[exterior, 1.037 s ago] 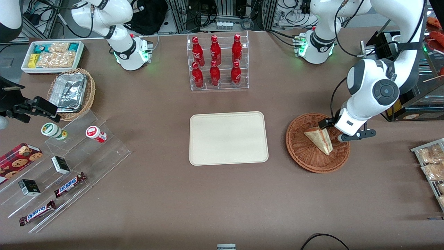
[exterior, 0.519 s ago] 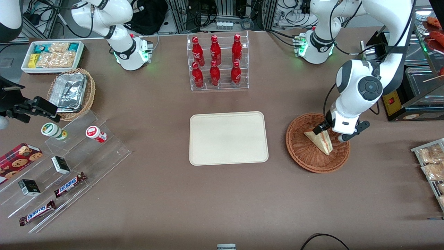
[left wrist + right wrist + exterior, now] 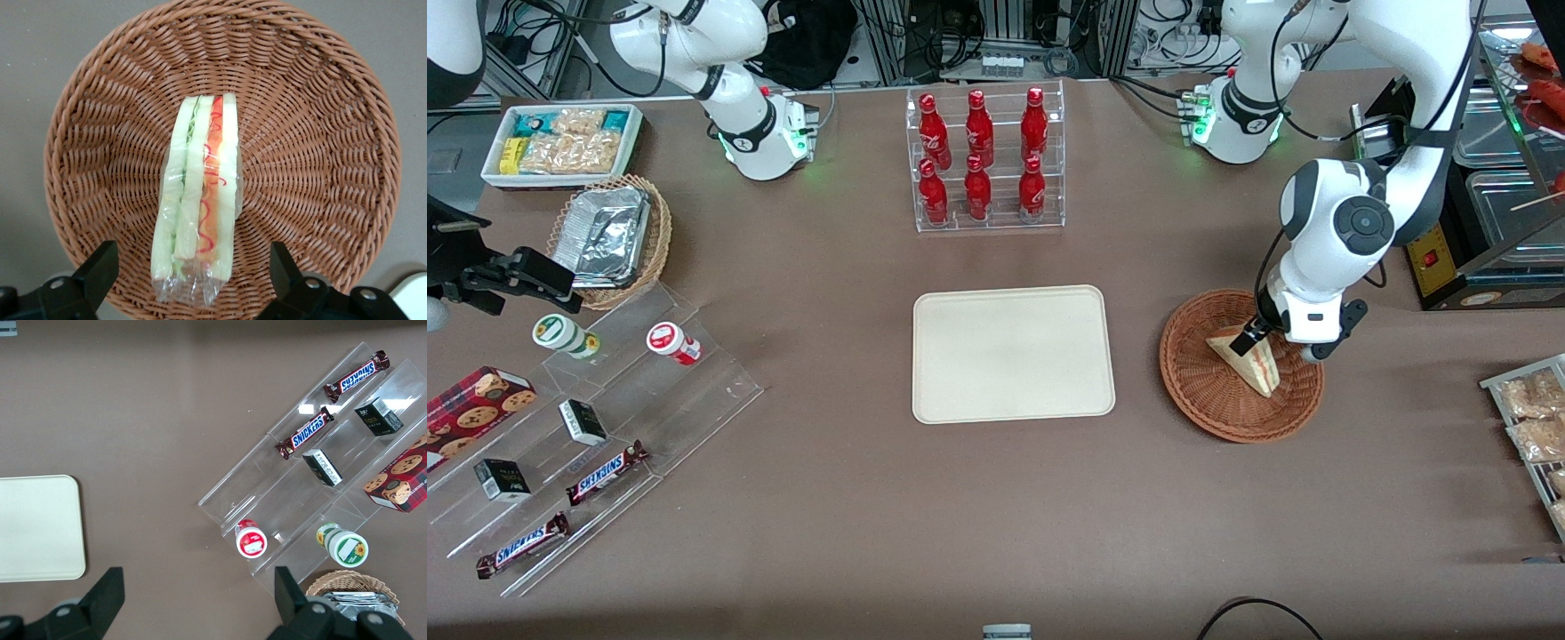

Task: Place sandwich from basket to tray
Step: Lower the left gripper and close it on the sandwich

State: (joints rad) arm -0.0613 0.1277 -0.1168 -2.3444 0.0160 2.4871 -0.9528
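Open hand point(image 3: 193, 280) straddling sandwich point(image 3: 199, 200)

The working arm point(image 3: 1334, 240) is glossy white with dark grey joint caps and a thin black cable along it. Its base glows green. The gripper point(image 3: 190, 280), above the basket, has spread black fingers point(image 3: 100, 267) with small screws.

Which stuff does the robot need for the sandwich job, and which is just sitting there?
Needed:
sandwich, in the basket
tray, bare
gripper, open above the sandwich

Just sitting there:
red bottles
Snickers bars
cookie box
foil basket
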